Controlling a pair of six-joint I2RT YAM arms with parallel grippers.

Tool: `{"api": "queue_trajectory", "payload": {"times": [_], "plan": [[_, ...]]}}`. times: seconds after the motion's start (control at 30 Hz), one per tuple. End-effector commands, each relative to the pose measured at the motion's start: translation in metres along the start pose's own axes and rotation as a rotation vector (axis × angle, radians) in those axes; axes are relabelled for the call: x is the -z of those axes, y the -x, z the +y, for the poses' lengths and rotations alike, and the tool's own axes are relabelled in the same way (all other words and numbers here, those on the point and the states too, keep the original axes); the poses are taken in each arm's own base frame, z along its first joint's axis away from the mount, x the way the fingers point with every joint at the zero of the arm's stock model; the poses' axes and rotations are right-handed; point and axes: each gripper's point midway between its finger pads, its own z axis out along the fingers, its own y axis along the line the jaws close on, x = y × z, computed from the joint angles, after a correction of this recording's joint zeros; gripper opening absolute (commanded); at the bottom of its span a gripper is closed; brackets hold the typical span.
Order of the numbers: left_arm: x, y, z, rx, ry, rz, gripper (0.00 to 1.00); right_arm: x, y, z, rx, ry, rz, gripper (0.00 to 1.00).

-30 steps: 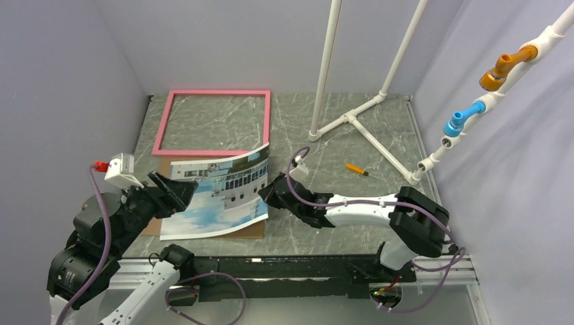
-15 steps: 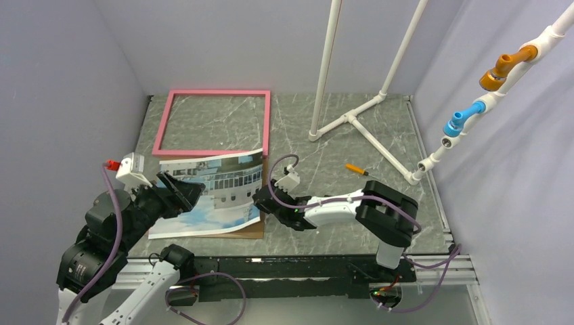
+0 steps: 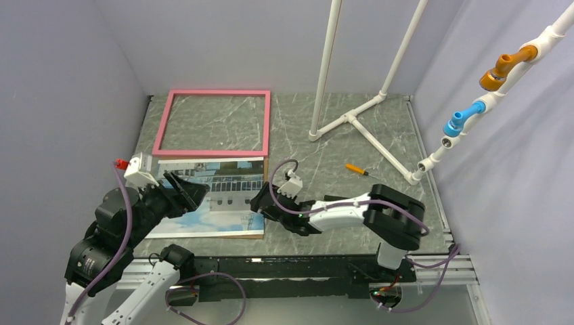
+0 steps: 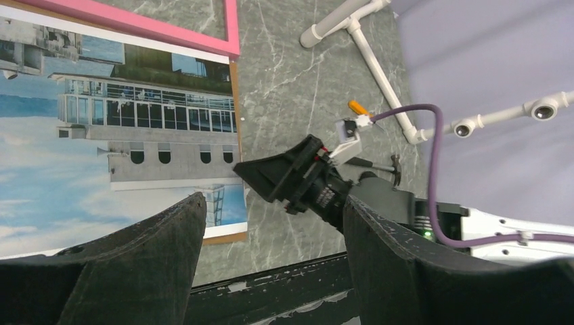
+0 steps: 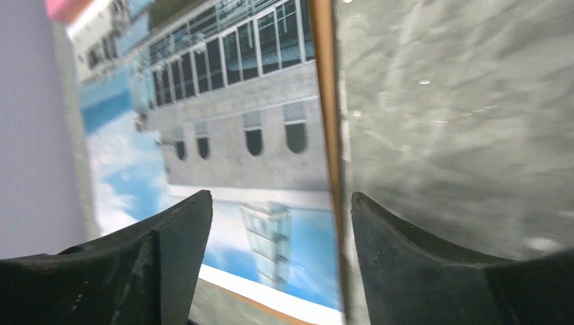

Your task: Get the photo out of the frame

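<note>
The pink frame [image 3: 162, 126] lies flat at the back left, with bare table showing through it. The photo [image 3: 227, 196] of a grey-white building under blue sky lies flat on a brown backing board [image 3: 203, 234], just in front of the frame. My right gripper [image 3: 257, 206] stands open at the photo's right edge, nothing between its fingers. In the right wrist view the photo [image 5: 223, 135] and the board's edge [image 5: 323, 101] lie below the right gripper [image 5: 281, 196]. My left gripper [image 3: 191, 191] hovers open over the photo's left part. The left wrist view shows the photo [image 4: 101, 135] and frame [image 4: 135, 24] beyond the left gripper [image 4: 274, 200].
An orange-handled screwdriver [image 3: 355, 168] lies right of centre. A small hammer [image 4: 386, 168] lies near the right arm. A white pipe stand [image 3: 352, 118] rises at the back. A pipe with blue and orange valves [image 3: 467, 118] runs along the right wall.
My right gripper was shut on the photo's raised, curled right edge; it has opened, and the photo has dropped flat onto the board. My left arm has shifted slightly right and down.
</note>
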Motion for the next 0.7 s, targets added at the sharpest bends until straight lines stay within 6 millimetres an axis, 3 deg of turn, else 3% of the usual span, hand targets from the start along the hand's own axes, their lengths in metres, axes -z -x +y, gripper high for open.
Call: {"api": "queue_trajectory", "payload": {"times": [0.0,0.07,0.17,0.33,0.67], "plan": [[0.000,0.004,-0.007,0.011,-0.039,-0.022,0.77,0.032,0.019,-0.018,0.263,0.014,0.009,0.82],[0.000,0.003,-0.007,0.004,-0.038,-0.022,0.77,0.049,0.028,-0.028,0.427,0.017,0.020,0.90],[0.000,0.002,-0.005,-0.014,-0.031,-0.012,0.77,0.076,0.048,-0.062,0.609,-0.053,0.013,0.94],[0.000,0.001,0.000,-0.033,-0.022,-0.026,0.78,0.139,0.096,-0.078,0.666,-0.019,-0.072,0.98],[0.032,0.026,0.005,-0.098,-0.032,-0.191,0.79,0.287,0.228,-0.063,0.532,0.109,-0.413,1.00]]}}
